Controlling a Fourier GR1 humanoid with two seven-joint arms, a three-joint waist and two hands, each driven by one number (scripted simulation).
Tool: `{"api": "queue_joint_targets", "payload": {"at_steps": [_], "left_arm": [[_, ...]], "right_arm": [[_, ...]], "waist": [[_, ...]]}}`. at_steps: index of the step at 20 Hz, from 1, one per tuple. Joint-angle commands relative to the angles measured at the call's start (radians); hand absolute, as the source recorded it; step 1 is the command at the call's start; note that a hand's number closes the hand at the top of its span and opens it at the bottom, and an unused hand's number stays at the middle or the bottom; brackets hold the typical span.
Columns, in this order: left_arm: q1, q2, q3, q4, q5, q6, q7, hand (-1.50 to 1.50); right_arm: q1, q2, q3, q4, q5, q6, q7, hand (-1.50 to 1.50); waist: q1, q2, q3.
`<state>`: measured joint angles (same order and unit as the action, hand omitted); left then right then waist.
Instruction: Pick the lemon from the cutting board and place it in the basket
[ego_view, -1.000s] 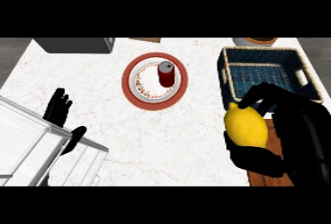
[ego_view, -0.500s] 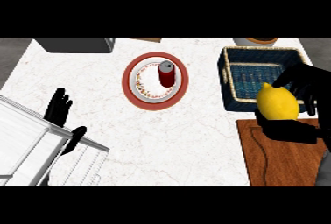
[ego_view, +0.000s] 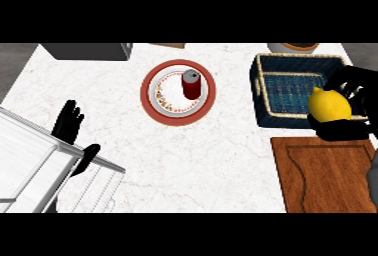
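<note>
The right hand (ego_view: 347, 127), fingers curled around the lemon (ego_view: 329, 104), hovers over the basket (ego_view: 267, 95) edge. It should probably move further inside before letting go. The left hand (ego_view: 68, 122) rests open at left.

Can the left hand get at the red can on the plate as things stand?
Probably yes: the left hand rests open at the left, and only bare counter lies between it and the red can on the plate.

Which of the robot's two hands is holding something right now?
The right hand, at the right side over the basket, is curled round the lemon. The left hand rests open at the left, holding nothing.
</note>
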<state>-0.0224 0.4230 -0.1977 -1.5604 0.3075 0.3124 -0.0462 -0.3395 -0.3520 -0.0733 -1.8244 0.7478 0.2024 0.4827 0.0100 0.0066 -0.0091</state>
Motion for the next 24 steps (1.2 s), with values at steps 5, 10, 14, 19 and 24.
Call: {"api": "queue_joint_targets", "payload": {"at_steps": [5, 10, 14, 19, 24], "left_arm": [[-0.009, -0.088, -0.025, -0.079, 0.005, 0.014, -0.041, 0.00], [-0.032, -0.096, -0.009, -0.030, 0.000, -0.003, -0.062, 0.00], [-0.019, -0.085, -0.016, -0.097, -0.004, 0.019, -0.001, 0.00], [-0.037, -0.108, -0.027, -0.054, -0.017, 0.029, -0.016, 0.00], [-0.040, -0.118, -0.022, -0.036, -0.012, 0.016, -0.040, 0.00]], "right_arm": [[-0.035, -0.021, -0.066, 0.218, -0.027, -0.062, -0.152, 1.50], [-0.007, -0.021, -0.078, 0.288, -0.016, -0.109, -0.229, 1.50], [-0.074, -0.003, -0.096, 0.385, -0.025, -0.129, -0.229, 1.50], [-0.045, -0.006, -0.158, 0.433, -0.040, -0.180, -0.241, 1.50], [-0.073, -0.048, -0.153, 0.544, -0.039, -0.169, -0.341, -1.50]], "waist": [[0.001, -0.005, 0.010], [-0.006, -0.005, 0.009], [0.003, -0.006, 0.010], [-0.006, -0.006, 0.009], [-0.005, -0.005, 0.009]]}}
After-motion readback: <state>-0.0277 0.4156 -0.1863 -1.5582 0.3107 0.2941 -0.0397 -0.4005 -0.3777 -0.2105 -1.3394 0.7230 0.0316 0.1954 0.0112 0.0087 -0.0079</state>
